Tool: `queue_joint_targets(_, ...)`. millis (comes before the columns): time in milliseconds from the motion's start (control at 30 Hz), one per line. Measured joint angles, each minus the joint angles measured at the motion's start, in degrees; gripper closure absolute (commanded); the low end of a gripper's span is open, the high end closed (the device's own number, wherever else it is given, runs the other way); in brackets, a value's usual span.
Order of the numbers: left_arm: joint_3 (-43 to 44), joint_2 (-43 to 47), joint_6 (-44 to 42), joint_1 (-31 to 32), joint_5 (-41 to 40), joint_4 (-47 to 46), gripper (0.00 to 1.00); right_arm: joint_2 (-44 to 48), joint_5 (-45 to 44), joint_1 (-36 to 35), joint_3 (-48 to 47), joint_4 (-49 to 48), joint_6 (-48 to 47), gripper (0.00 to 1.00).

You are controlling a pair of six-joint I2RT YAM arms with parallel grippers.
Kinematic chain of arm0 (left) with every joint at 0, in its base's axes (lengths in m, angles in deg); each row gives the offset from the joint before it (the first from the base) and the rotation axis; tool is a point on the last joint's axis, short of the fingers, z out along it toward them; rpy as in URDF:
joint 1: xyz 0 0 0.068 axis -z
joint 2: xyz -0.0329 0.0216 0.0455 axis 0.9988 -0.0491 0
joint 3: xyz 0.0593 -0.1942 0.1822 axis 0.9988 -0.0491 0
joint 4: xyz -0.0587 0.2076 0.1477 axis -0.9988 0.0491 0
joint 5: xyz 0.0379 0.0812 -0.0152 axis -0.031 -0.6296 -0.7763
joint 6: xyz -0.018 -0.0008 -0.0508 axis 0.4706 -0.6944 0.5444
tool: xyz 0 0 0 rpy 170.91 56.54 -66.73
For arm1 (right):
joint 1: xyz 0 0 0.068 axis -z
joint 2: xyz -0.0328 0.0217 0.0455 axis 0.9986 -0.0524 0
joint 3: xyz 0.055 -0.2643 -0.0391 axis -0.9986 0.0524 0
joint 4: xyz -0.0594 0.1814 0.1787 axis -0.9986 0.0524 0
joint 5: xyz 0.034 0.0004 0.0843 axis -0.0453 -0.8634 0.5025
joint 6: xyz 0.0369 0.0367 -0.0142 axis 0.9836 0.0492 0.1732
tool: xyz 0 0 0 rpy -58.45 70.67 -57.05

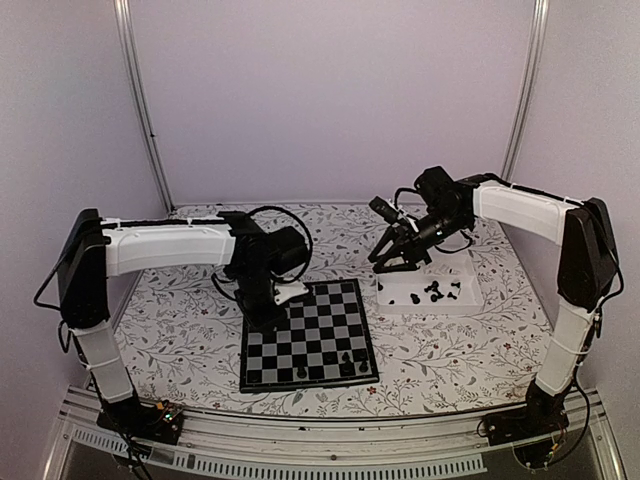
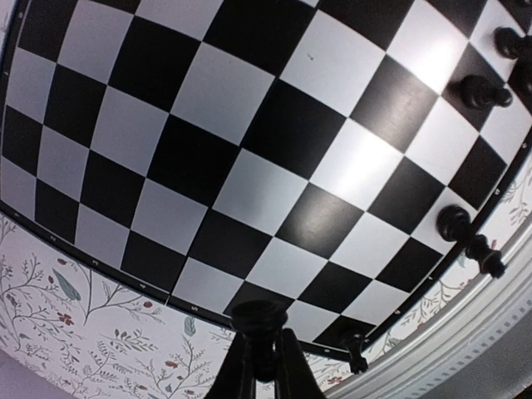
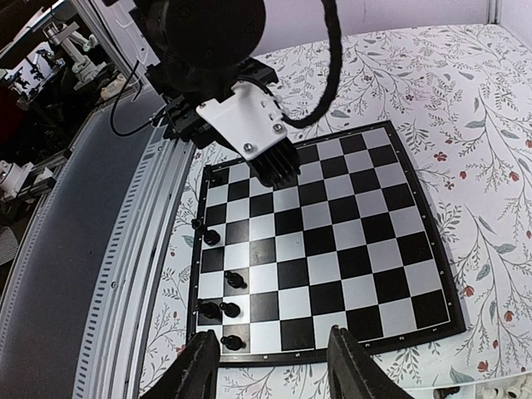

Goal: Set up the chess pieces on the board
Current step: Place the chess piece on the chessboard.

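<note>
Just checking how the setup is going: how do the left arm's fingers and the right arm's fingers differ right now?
The left fingers are shut on a black chess piece; the right fingers stand apart with nothing between them. The left fingers hang over the left side of the board, the right fingers above the edge of the white tray. Both pairs are black.
</note>
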Motion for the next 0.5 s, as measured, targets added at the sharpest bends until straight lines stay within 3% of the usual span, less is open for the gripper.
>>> queue_joint_targets(500,4.17,-9.90,-1.66,0.48,1.27,4.22,0.97,0.20,0.39,0.00,0.11,2.38,-2.38,0.53)
